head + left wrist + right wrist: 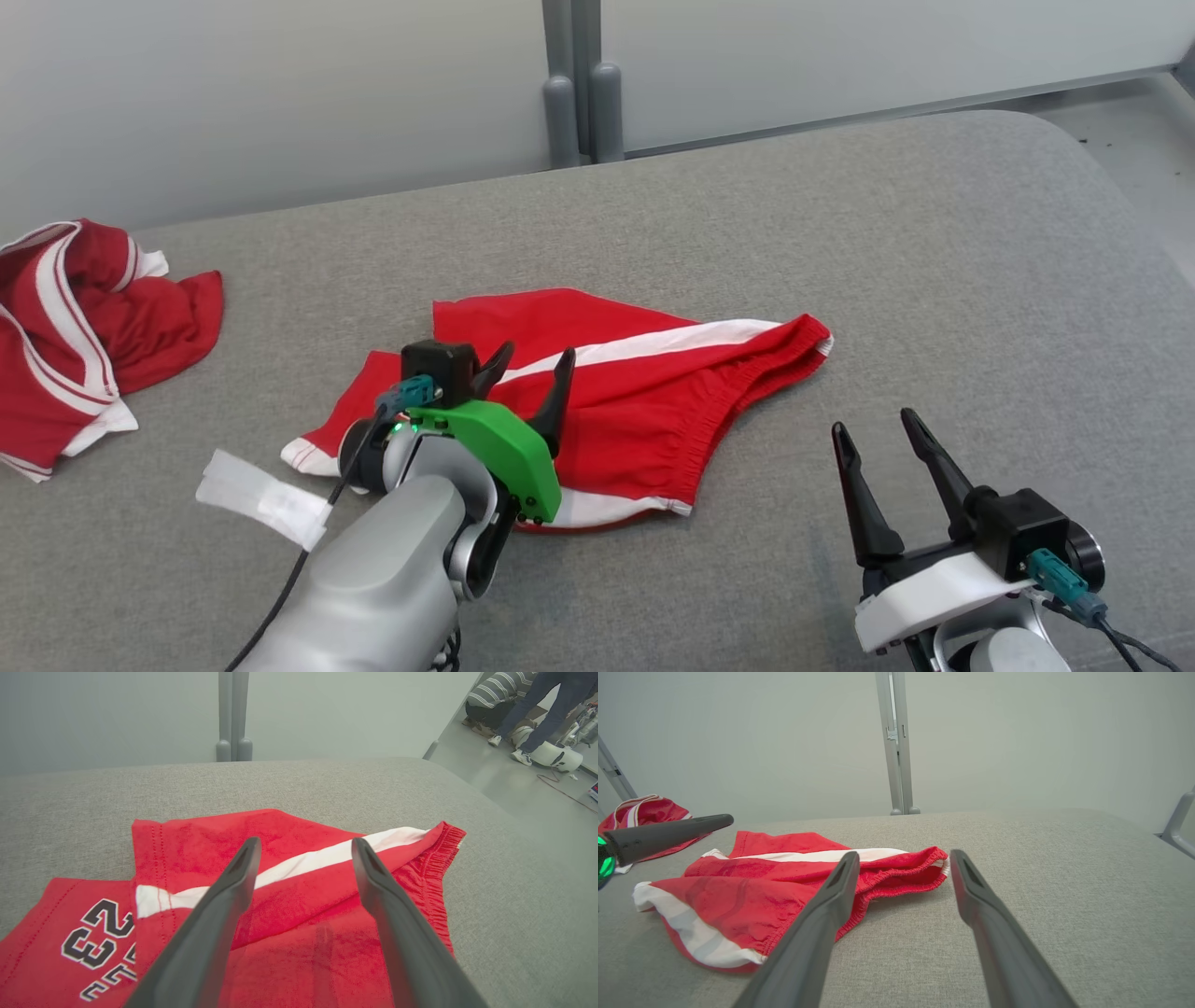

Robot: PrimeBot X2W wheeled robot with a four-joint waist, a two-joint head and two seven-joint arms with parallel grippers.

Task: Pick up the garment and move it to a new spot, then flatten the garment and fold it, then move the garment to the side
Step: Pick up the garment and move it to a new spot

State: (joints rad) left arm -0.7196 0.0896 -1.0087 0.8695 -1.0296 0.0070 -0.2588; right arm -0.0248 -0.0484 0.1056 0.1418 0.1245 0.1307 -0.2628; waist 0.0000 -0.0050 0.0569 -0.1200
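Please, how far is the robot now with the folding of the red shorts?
Not done yet: the red shorts lie on the grey table, apart from the crumpled red garment. In hand: nothing is gripped; the left pincer hovers open over the shorts, the right pincer open beside them. Left: the shorts are wrinkled and partly doubled over, so flattening, folding and moving aside remain.

Shorts (644,411): red w/ white side stripe & red hems; numerals (100,933) black, white outline. 2nd garment (65,327): red, white stripes. Table cover (934,280): grey weave. Left gripper (539,351) mount green, right gripper (875,422) mount white; fingers (557,392) black.
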